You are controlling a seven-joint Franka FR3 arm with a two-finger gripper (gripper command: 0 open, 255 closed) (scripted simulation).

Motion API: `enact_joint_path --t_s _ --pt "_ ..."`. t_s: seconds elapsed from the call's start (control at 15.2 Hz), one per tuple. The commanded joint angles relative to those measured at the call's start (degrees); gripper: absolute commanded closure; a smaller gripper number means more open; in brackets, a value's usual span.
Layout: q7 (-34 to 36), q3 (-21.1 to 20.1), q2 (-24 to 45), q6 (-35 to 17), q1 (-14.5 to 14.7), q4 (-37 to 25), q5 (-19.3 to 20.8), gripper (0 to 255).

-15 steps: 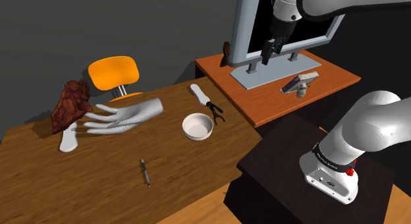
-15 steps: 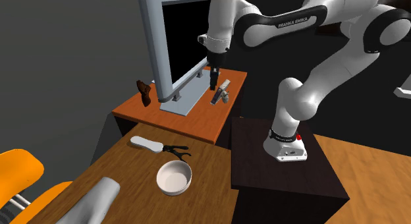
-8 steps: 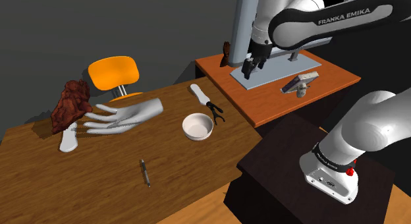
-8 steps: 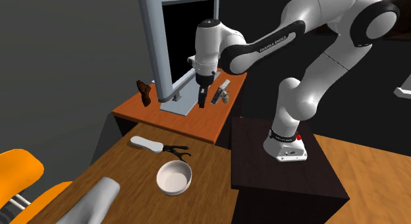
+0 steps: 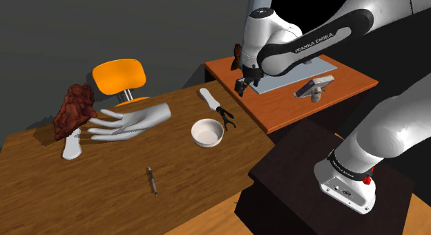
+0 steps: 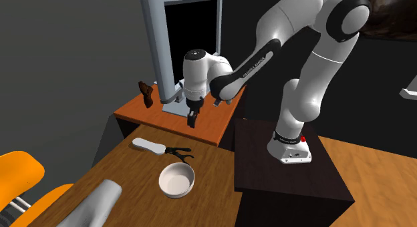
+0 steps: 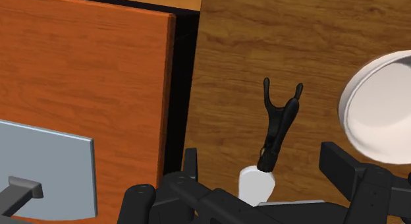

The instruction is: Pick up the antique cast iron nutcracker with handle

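Note:
The nutcracker point(image 5: 215, 106) lies flat on the brown wooden table point(image 5: 124, 178). It has a white handle and a black forked end, and it also shows in the second exterior view point(image 6: 160, 149). My gripper point(image 5: 241, 87) hangs open above the orange side table's edge nearest the brown table, up and to the shoulder view's right of the nutcracker, touching nothing. In the wrist view the nutcracker point(image 7: 279, 121) lies below and between my spread fingers point(image 7: 191, 162), far beneath them. From the second exterior view the gripper point(image 6: 192, 119) points down over the side table's front edge.
A white bowl point(image 5: 207, 132) sits right beside the nutcracker's forked end. The orange side table point(image 5: 276, 106) carries a monitor point(image 6: 180, 45), a small brown figurine point(image 5: 237, 56) and a grey object point(image 5: 314, 86). A white hand model point(image 5: 131, 121), a pen point(image 5: 152, 180) and an orange chair point(image 5: 119, 76) lie farther off.
The arm has swung down from in front of the monitor toward the shoulder view's left, bringing the open gripper over the side table's edge near the brown table. Nothing on the tables moved.

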State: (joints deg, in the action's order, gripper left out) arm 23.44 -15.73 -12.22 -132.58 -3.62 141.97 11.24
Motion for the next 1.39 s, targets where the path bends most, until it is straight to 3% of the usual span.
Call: enact_joint_path --t_s 0.0,0.33,0.66,1.32 --pt "3.95 -1.1 4.83 -3.12 -0.65 -1.14 2.47 0" --pt "14.29 -1.98 17.14 -8.01 -0.85 -6.35 10.54 0" --pt "23.61 0.06 29.38 -10.65 1.56 -13.69 18.19 0" --pt "27.75 2.48 35.03 -14.62 3.24 -14.7 22.71 0"
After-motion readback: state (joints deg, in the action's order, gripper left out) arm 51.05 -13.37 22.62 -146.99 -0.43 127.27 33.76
